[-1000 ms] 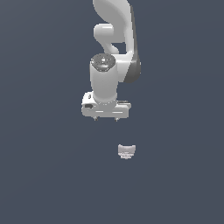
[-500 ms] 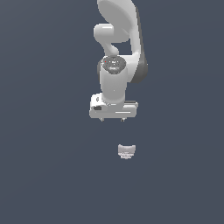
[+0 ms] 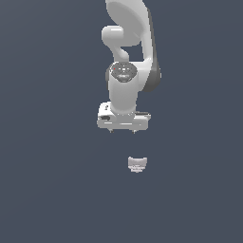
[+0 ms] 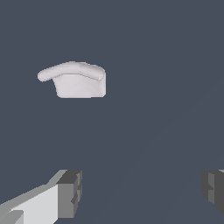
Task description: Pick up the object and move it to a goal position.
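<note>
Against a plain slate-grey ground, the gripper (image 3: 122, 131) hung with jaws spread wide, the object (image 3: 137, 164) lying apart, outside them.

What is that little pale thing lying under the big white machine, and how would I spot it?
Start at the white arm and follow it down to its open gripper. Just below, slightly toward the exterior view's right, lies the object, alone on the dark grey floor. It is tiny, pale, blocky, and wider at one end.
</note>
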Action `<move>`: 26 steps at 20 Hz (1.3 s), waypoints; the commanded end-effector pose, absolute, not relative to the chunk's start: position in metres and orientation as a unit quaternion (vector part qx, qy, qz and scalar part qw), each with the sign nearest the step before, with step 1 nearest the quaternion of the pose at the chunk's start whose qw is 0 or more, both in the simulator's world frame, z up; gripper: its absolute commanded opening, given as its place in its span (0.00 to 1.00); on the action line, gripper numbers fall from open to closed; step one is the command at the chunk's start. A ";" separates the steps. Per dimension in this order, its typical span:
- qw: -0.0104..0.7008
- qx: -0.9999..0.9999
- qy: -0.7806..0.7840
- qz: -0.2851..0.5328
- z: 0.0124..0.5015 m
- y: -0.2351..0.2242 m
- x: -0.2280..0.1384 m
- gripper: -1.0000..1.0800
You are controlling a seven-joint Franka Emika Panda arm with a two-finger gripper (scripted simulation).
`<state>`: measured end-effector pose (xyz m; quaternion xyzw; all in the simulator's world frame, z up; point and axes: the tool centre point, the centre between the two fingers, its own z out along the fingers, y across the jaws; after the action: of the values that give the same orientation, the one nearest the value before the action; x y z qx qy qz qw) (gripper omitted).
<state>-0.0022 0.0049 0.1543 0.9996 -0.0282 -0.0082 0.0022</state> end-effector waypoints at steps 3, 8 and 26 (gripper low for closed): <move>0.001 0.998 -0.064 -0.008 0.152 0.007 0.003 0.96; 0.000 0.993 -0.120 -0.009 0.149 0.010 0.011 0.96; -0.001 0.937 -0.350 -0.009 0.136 0.026 0.042 0.96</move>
<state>0.0396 0.0246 0.1371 0.9436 -0.3309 -0.0089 -0.0012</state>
